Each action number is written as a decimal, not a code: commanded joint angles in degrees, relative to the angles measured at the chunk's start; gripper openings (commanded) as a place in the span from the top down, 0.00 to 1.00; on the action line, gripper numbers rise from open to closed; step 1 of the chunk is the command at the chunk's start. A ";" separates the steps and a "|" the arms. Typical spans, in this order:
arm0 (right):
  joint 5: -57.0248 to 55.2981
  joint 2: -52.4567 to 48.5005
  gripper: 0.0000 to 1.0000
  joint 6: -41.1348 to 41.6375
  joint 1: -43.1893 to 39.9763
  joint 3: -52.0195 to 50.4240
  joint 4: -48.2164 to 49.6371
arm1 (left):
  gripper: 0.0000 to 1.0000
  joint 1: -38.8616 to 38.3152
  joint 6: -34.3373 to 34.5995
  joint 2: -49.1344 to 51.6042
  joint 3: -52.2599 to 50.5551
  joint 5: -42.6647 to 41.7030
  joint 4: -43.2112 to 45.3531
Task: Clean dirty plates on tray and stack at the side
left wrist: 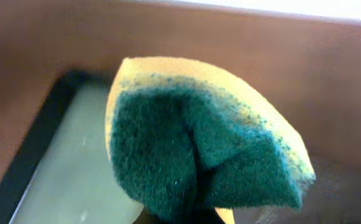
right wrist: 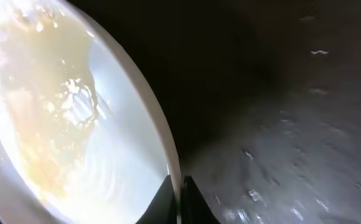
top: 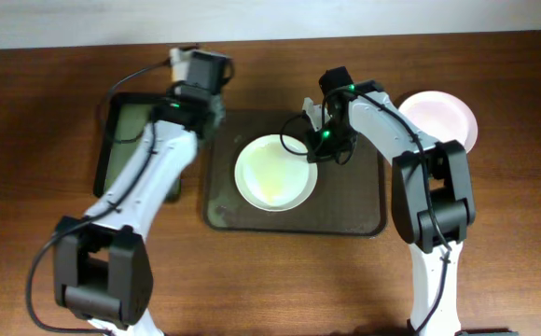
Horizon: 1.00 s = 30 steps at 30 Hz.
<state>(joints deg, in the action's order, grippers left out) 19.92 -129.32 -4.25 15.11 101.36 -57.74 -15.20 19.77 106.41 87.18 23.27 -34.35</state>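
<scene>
A white plate (top: 272, 173) with yellow smears lies left of centre on the dark brown tray (top: 354, 201). My right gripper (top: 317, 142) is shut on this plate's right rim. In the right wrist view its fingers (right wrist: 179, 196) pinch the rim of the plate (right wrist: 62, 112) over the tray floor (right wrist: 292, 124). A second, pale pink plate (top: 441, 117) sits on the table to the right of the tray. A third plate is not in view. My left gripper (top: 205, 110) is shut on a yellow and green sponge (left wrist: 199, 149), above the tray's far left corner.
A smaller black tray (top: 112, 140) with a green inside lies left of the brown tray. It also shows in the left wrist view (left wrist: 25, 162) under the sponge. Both arms reach over the table from the near side.
</scene>
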 commanded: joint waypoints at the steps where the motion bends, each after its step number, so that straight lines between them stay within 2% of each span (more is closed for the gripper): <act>1: -9.90 9.09 0.96 0.26 1.22 5.22 -2.16 | 1.00 7.41 -0.33 0.04 -0.15 -9.90 -5.27; 6: -28.68 15.67 0.96 0.26 6.40 6.73 -2.93 | 1.00 14.80 -0.33 0.15 -0.15 -10.69 -9.22; 13: -69.31 21.73 0.96 0.00 21.24 6.78 -0.79 | 1.00 19.30 -0.42 2.93 -0.15 -15.34 -10.12; 14: -80.98 21.70 0.96 -1.64 25.49 6.78 -0.17 | 1.00 19.39 -1.44 4.66 -0.15 -15.52 -10.08; 15: -84.24 21.70 0.96 -3.85 26.99 6.75 0.20 | 1.00 19.39 -1.44 5.51 -0.15 -15.56 -9.99; 19: -92.21 21.66 0.96 -16.81 33.14 6.75 5.57 | 1.00 19.39 -1.44 9.14 -0.15 -15.61 -9.88; 24: -94.42 21.66 0.96 -25.83 36.06 6.75 10.73 | 1.00 19.39 -1.44 10.27 -0.15 -15.58 -9.86; 30: -95.60 21.66 0.96 -27.02 36.65 6.75 12.59 | 1.00 19.39 -1.42 11.52 -0.15 -15.58 -9.90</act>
<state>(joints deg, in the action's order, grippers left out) -72.16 -109.12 -29.26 51.44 107.48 -45.34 4.05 19.07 116.68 86.87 8.27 -44.36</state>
